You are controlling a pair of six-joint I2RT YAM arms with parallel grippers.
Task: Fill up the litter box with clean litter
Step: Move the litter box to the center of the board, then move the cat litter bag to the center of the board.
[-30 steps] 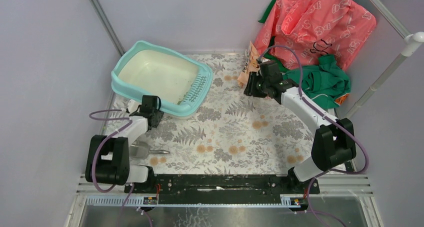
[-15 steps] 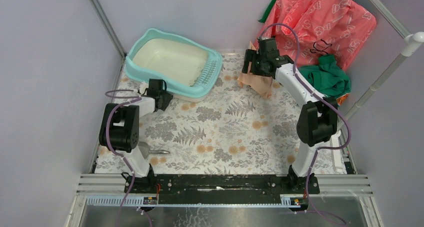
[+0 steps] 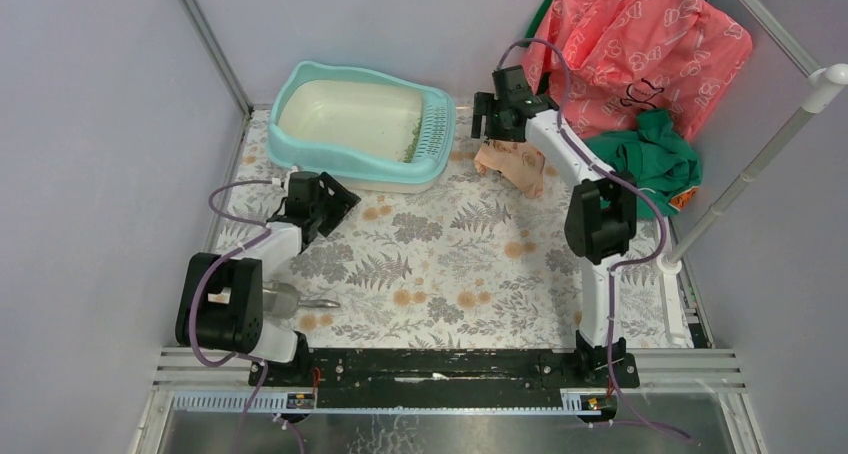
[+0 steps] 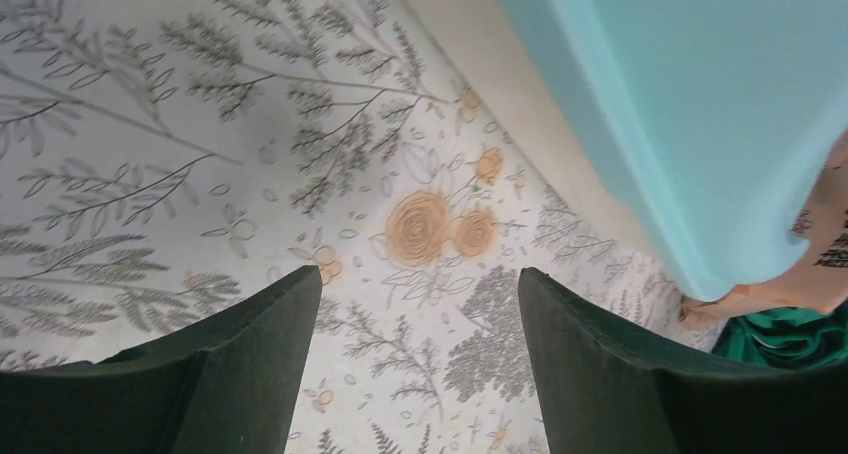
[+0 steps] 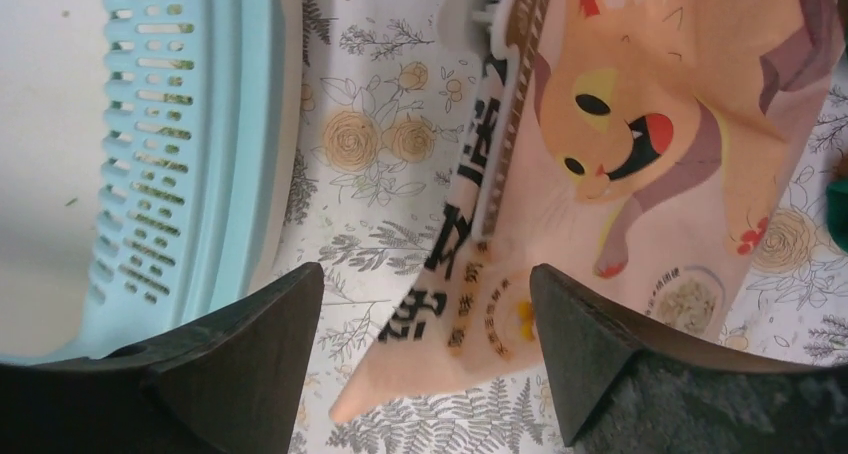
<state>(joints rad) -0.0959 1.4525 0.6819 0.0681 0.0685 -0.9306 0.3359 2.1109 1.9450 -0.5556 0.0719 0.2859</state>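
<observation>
Right wrist view: our right hand [image 5: 422, 274] gapes wide, empty, above the peach bag [image 5: 640, 174] lying on the bench [image 5: 380, 134]. We see the litter box [image 5: 235, 124] just beside it at frame left, grille end nearest. Our left hand [image 4: 420, 274], also open, is farther off.

The overhead camera looks down from above and behind the near edge, taking in the whole table [image 3: 450, 264]. The left wrist camera sits low toward the far-left corner, close to the litter box [image 4: 720, 104] wall. The right wrist camera looks down by the far edge, sharing that box, with the paper bag [image 5: 640, 174] beside it.
</observation>
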